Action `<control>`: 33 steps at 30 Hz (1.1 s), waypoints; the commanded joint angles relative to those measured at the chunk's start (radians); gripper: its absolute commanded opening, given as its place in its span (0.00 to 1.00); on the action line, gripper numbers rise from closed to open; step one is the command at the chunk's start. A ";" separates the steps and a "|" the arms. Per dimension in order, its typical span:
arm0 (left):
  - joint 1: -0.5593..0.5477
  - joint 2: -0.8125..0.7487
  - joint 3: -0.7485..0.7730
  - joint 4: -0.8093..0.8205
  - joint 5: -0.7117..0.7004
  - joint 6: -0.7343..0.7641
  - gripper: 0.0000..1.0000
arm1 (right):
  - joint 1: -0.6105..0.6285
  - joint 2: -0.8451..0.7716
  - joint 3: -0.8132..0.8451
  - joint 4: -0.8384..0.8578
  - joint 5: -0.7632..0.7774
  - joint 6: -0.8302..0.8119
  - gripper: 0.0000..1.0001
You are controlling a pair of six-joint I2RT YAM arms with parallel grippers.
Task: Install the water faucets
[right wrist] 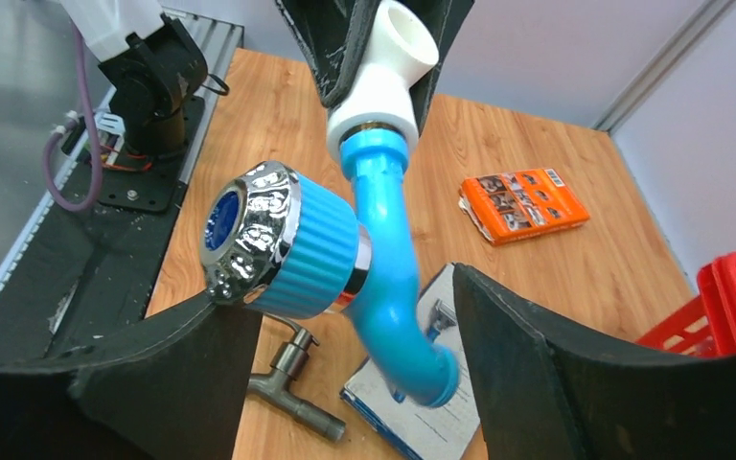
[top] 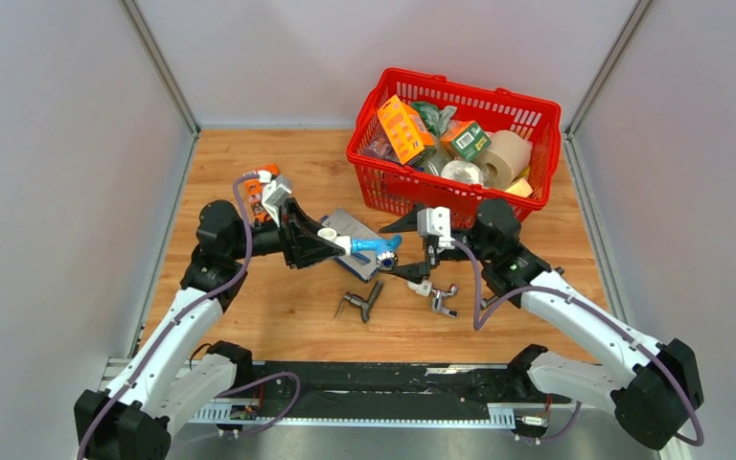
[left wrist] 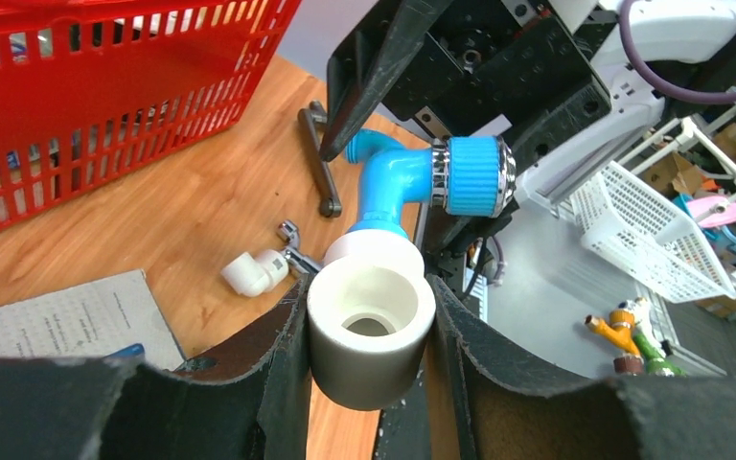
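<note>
Cut off by the top and left edges in the left wrist view: red plastic mesh basket (left wrist: 105,96). Half hidden behind a black finger pad (right wrist: 153,383) of the right gripper (right wrist: 340,292): dark grey metal T-handled tap (right wrist: 297,402). Partly covered by the light-blue plastic tap (right wrist: 383,259): white printed booklet (right wrist: 441,426). Too blurred to name: coloured clutter (left wrist: 628,335) in the background.

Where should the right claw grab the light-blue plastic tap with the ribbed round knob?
Probably the curved pipe of the light-blue plastic tap, just under its ribbed knob, coming from the outlet end, opposite the white end fitting. The left gripper clamps that fitting, so the pipe is the free part, and it sits between the right gripper's open fingers. The round knob might just spin.
</note>
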 commanded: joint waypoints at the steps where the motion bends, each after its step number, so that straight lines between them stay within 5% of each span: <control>1: -0.003 -0.014 0.062 -0.027 0.064 0.085 0.00 | 0.003 0.036 0.062 0.135 -0.103 0.114 0.74; 5: -0.005 -0.026 0.072 -0.089 0.093 0.191 0.00 | 0.003 0.077 0.081 0.198 -0.146 0.280 0.60; 9: -0.009 -0.066 0.076 -0.127 0.112 0.329 0.00 | 0.000 0.140 0.128 0.171 -0.107 0.430 0.35; 13: -0.009 -0.118 0.070 -0.155 0.138 0.474 0.00 | -0.015 0.218 0.205 0.122 0.004 0.629 0.33; 18: -0.009 -0.173 0.041 -0.103 0.158 0.516 0.00 | -0.077 0.333 0.280 -0.003 0.079 0.812 0.40; 21: -0.008 -0.187 0.001 -0.049 0.115 0.466 0.00 | -0.094 0.355 0.286 -0.003 0.076 0.839 0.64; 26: -0.009 -0.177 -0.037 -0.014 -0.018 0.352 0.00 | -0.092 0.253 0.256 -0.003 0.126 0.629 0.88; 33: -0.002 -0.146 -0.105 0.127 -0.213 0.079 0.00 | -0.092 0.009 0.058 0.094 0.124 0.270 0.96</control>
